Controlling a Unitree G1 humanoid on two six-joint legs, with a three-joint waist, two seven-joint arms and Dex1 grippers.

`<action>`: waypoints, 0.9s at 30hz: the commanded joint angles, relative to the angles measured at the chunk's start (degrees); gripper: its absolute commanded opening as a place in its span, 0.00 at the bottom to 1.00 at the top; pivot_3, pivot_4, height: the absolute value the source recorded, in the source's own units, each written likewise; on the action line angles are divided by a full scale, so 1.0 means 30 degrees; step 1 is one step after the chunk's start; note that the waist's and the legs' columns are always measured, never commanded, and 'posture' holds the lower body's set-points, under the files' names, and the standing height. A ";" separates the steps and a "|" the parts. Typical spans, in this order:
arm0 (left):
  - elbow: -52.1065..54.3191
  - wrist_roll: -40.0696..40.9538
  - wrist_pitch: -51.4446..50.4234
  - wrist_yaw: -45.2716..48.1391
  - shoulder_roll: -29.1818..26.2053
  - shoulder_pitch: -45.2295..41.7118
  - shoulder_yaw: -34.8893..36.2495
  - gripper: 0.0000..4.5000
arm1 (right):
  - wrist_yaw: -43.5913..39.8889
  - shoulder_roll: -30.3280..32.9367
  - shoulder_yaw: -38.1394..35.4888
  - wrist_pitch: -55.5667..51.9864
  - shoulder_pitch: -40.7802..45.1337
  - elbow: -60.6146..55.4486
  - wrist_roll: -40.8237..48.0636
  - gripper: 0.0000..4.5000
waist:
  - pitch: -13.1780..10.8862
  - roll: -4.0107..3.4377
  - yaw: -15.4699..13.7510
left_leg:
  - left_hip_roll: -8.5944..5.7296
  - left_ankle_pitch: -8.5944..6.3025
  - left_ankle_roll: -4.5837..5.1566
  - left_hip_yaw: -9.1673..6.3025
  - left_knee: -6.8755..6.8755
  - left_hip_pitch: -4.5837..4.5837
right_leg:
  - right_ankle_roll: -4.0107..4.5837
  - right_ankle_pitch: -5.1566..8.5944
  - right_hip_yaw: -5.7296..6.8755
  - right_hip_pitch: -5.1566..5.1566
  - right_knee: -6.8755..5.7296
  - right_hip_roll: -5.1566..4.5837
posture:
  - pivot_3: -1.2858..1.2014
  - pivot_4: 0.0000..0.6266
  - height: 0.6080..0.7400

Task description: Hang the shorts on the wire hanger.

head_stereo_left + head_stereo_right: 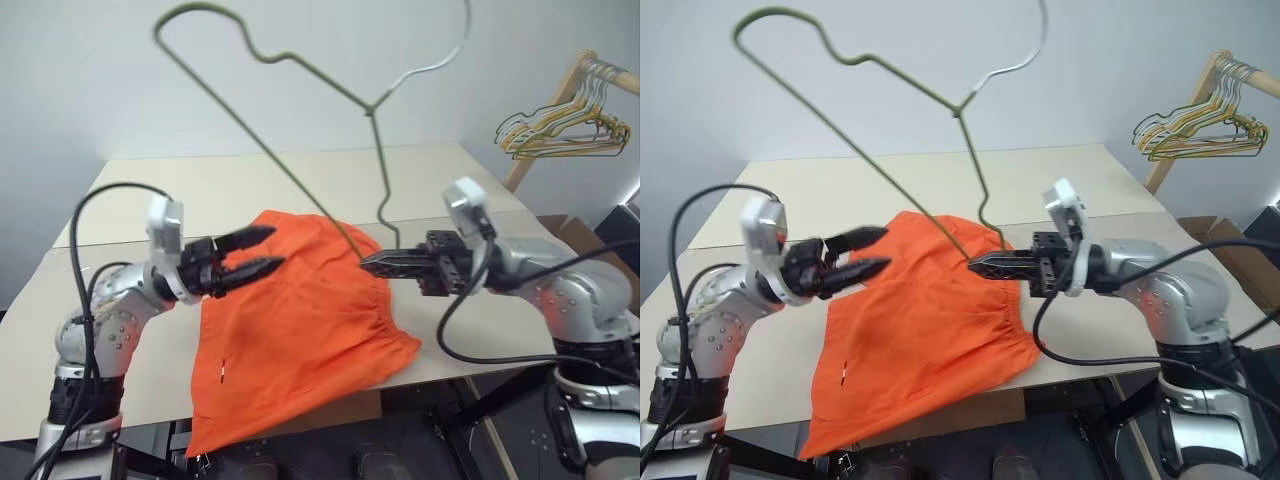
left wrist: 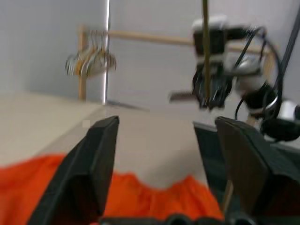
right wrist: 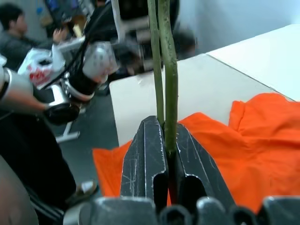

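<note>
The right gripper (image 1: 368, 264) has its jaws pinched tight on the wire hanger (image 1: 262, 146) at one bent corner — the rest of the wire rises upward from the fingertips (hook topmost). The shorts (image 1: 300, 330) lie spread on the table (image 1: 300, 185) just under those jaws, one end drooping over the near edge. The left gripper (image 1: 268, 250) hangs with its jaws wide apart, nothing between them, above the shorts' far side — facing the right gripper.
</note>
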State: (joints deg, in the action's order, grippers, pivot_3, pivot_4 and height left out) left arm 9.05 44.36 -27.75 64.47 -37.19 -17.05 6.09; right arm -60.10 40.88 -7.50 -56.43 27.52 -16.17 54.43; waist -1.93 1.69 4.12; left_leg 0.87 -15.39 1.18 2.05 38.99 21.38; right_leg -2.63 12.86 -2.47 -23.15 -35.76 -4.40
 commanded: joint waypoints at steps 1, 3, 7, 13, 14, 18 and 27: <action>-0.0019 -0.2853 0.2455 0.2036 -0.1145 0.0255 -0.1457 0.99 | 0.1641 0.1271 -0.2884 -0.2036 -0.2578 -0.1802 0.2168 0.00 | 0.0000 0.0002 -0.0016 | -0.0001 -0.0001 -0.0002 0.0007 0.0000 0.0011 | 0.0001 0.0000 -0.0002 -0.0006 0.0003 -0.0004 | 0.45 0.00 1.00; -0.0177 -0.3423 0.2939 0.2587 -0.1391 0.0294 -0.1863 0.99 | 0.2647 0.1721 -0.4091 -0.3177 -0.4330 -0.2260 0.3532 0.00 | -0.0001 0.0000 0.0095 | 0.0006 -0.0009 -0.0006 0.0024 0.0000 0.0006 | 0.0007 0.0005 -0.0006 -0.0006 0.0009 -0.0002 | 0.44 0.00 1.00; -0.0337 -0.6217 0.5208 0.3318 -0.1787 -0.0356 -0.3406 0.99 | 0.4505 0.2648 -0.6950 -0.6026 -0.9479 -0.1820 0.5010 0.00 | 0.0001 0.0002 0.0247 | 0.0011 -0.0009 -0.0005 0.0015 0.0002 -0.0005 | -0.0001 0.0022 0.0005 0.0023 0.0003 0.0000 | 0.43 0.00 1.00; -0.1058 -0.8329 0.7685 0.4346 -0.1950 -0.1152 -0.4704 0.99 | 0.3978 0.4391 -0.9228 -0.8074 -1.4666 -0.0749 0.5231 0.00 | 0.0030 -0.0045 0.0957 | 0.0008 -0.0034 0.0031 0.0064 0.0001 -0.0002 | -0.0024 0.0043 -0.0069 0.0011 0.0007 -0.0006 | 0.41 0.00 1.00; -0.1131 -0.8382 0.7799 0.4406 -0.1906 -0.1222 -0.4745 0.99 | 0.3531 0.4758 -0.9157 -0.8513 -1.4941 -0.0058 0.5383 0.00 | 0.0034 -0.0051 0.1100 | 0.0010 -0.0038 0.0038 0.0064 -0.0001 -0.0009 | -0.0042 0.0055 -0.0072 0.0019 0.0006 -0.0004 | 0.41 0.00 1.00; -0.1309 -0.8511 0.8052 0.4461 -0.1786 -0.1347 -0.4831 0.99 | 0.1988 0.6017 -0.8407 -0.9569 -1.5365 0.2512 0.5092 0.00 | 0.0043 -0.0052 0.1685 | 0.0021 -0.0051 0.0056 0.0028 -0.0002 -0.0014 | -0.0149 0.0120 -0.0091 0.0031 0.0012 0.0002 | 0.41 0.00 1.00; -0.1043 -0.8821 0.8199 0.4329 -0.1952 -0.0890 -0.4839 0.99 | 0.0735 0.6687 -0.4091 -0.9451 -1.2966 0.5119 0.3006 0.00 | 0.0068 -0.0087 0.2125 | 0.0012 -0.0099 0.0100 -0.0027 0.0001 -0.0015 | -0.0202 0.0148 -0.0158 0.0023 0.0022 -0.0003 | 0.42 0.00 1.00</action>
State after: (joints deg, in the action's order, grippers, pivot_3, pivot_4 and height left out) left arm 4.45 17.87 -3.67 77.70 -42.58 -19.61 -9.15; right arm -56.41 60.63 -20.92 -85.23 -13.16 -1.16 64.04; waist -1.73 1.43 10.50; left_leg 0.90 -15.69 1.48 1.98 38.99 21.30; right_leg -3.26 13.31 -2.95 -23.08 -35.70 -4.41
